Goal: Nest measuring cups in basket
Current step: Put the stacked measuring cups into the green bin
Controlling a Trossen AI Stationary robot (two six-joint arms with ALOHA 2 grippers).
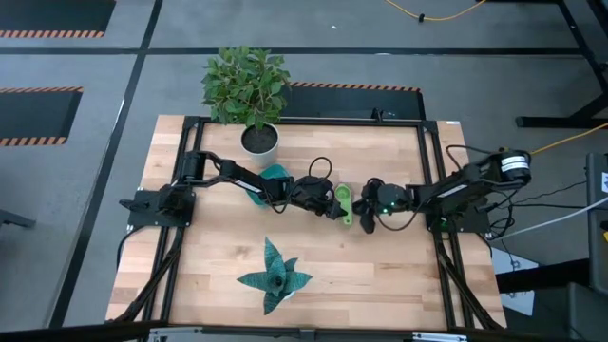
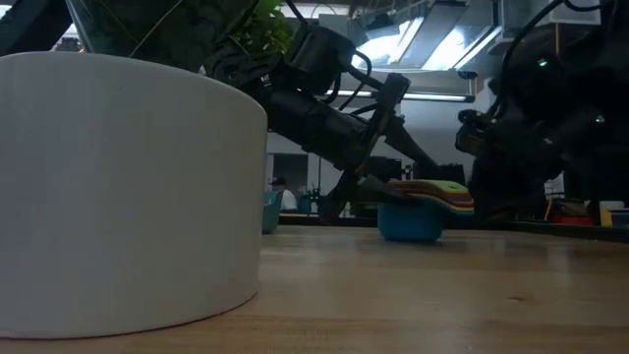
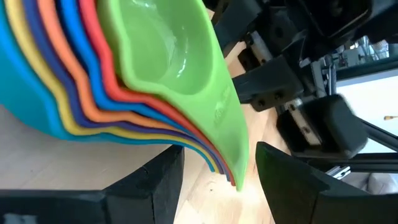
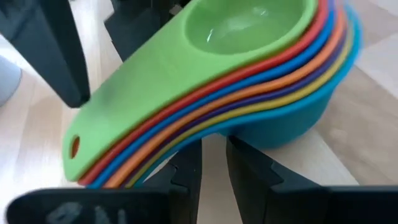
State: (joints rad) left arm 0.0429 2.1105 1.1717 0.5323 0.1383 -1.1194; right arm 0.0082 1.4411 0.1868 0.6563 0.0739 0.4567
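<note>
Our left gripper (image 3: 214, 177) stands released, its two fingers spread on either side of the handle ends of the cups (image 3: 134, 74) without touching them. Our right gripper (image 4: 214, 165) has its fingers drawn close together under the handles; whether they pinch anything we cannot tell, since the narrow gap between them looks empty.

The cups sit nested in one stack, green on top, with red, blue, orange, dark blue and yellow rims showing beneath and a light blue cup at the bottom. The stack rests on the table (image 1: 380, 275) near its middle, between the two grippers, handles fanned out together.

We judge the stack light and rigid, thin smooth plastic that could slip from hard fingers. The cups sit loose in one another, so a lift by the top cup alone would likely pull it free and leave the rest. The bundled handles look the better hold: clamp them flat, top and bottom, so all seven travel as one.

The basket (image 1: 275, 175) lies behind our left arm, well apart from the stack, beside the white pot (image 1: 259, 142). A succulent plant (image 1: 274, 277) lies nearer the front edge.
</note>
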